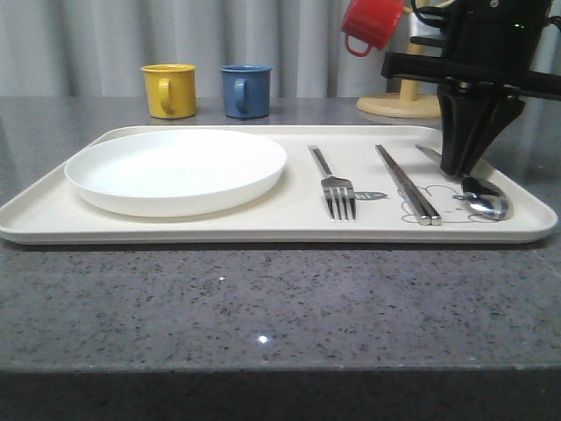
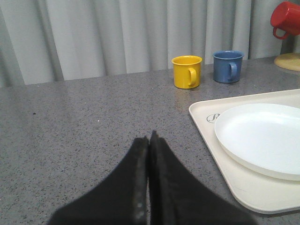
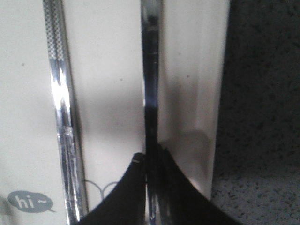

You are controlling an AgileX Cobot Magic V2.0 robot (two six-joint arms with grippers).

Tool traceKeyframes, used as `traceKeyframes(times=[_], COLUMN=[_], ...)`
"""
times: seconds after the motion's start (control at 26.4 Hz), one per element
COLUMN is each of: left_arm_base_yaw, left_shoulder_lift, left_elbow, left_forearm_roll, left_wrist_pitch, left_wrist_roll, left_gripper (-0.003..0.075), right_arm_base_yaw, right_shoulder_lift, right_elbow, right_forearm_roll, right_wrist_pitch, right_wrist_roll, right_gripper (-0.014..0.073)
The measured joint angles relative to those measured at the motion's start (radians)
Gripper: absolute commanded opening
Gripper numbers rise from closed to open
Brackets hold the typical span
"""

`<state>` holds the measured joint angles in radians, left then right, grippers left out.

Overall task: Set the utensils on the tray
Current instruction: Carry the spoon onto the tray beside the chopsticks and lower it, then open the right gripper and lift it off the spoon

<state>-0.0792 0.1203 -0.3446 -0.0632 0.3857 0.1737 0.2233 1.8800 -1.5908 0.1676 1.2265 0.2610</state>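
Grey desk (image 1: 263,316), tray (image 1: 263,230) holding plate (image 1: 175,169), fork (image 1: 337,191), chopsticks (image 1: 407,184): right pincer (image 1: 463,167) clamped on spoon (image 1: 485,198) at tray's 3 o'clock, release judged next; left pincer (image 2: 150,140) together, idle.

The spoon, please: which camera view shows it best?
The front view: the spoon lies on the tray, its bowl plain, the right gripper at its handle. The right wrist view gives just its handle between the fingers.

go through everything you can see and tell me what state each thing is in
Plate: flat on the tray, empty.
Fork: lying on tray.
Chopsticks: lying together on tray.
Spoon: on tray, handle between right gripper fingers.
Left gripper: shut, empty.
Red mug: hanging.
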Motion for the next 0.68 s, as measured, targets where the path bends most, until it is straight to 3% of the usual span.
traceKeyframes(times=[0.23,0.68], left_arm_base_yaw=[0.0,0.0], left_shoulder_lift=[0.0,0.0], left_elbow=[0.0,0.0], left_forearm_roll=[0.0,0.0], left_wrist_pitch=[0.0,0.0], left_wrist_roll=[0.0,0.0], left_gripper=[-0.0019,-0.0019], right_arm_base_yaw=[0.0,0.0], right_shoulder_lift=[0.0,-0.13], right_elbow=[0.0,0.0], right_forearm_roll=[0.0,-0.031], right_wrist_pitch=[0.0,-0.002], right_wrist_roll=[0.0,-0.012], right_gripper=[0.0267,0.0255])
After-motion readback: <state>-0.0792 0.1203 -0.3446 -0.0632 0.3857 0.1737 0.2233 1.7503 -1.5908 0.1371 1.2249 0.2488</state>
